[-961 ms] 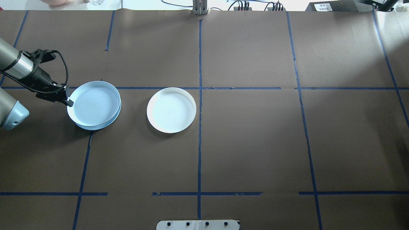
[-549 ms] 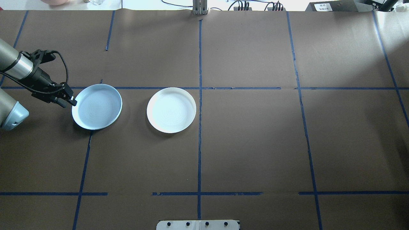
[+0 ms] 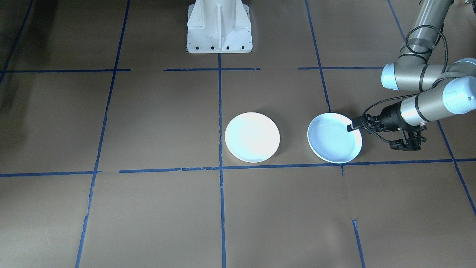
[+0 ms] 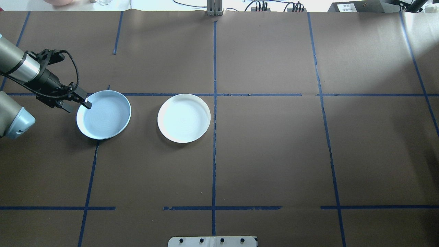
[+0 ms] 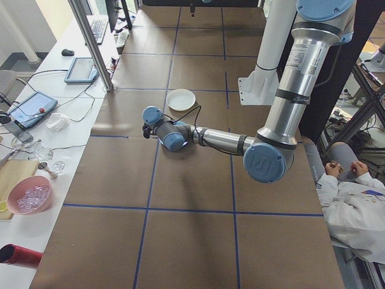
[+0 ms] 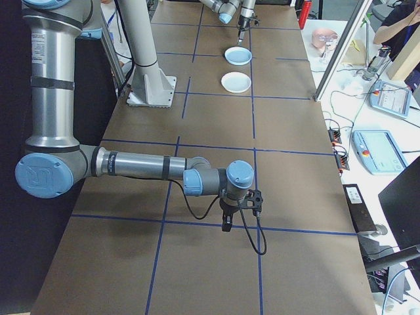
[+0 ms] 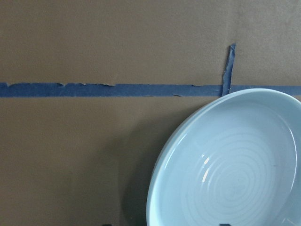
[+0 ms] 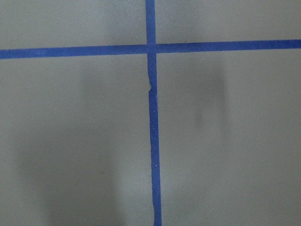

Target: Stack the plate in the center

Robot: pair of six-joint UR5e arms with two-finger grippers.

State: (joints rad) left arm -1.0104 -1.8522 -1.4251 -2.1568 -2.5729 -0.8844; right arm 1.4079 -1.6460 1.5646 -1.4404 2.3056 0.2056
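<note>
A pale blue plate lies flat on another pale blue plate on the brown table, left of the middle. A white plate sits beside it, just left of the centre line. My left gripper stands open at the blue plate's left rim, one finger over the rim and one outside it. The left wrist view shows only the two fingertips, far apart at the bottom edge. My right gripper hangs over bare table far to the right, and I cannot tell whether it is open or shut.
Blue tape lines divide the table into a grid. The robot base stands at the near edge. A side bench holds tablets and a pink bowl. A seated person is beside the robot.
A second ago the left gripper held the blue plate raised by its rim. The plate now lies flat, and the gripper has opened and shifted slightly up and right.
</note>
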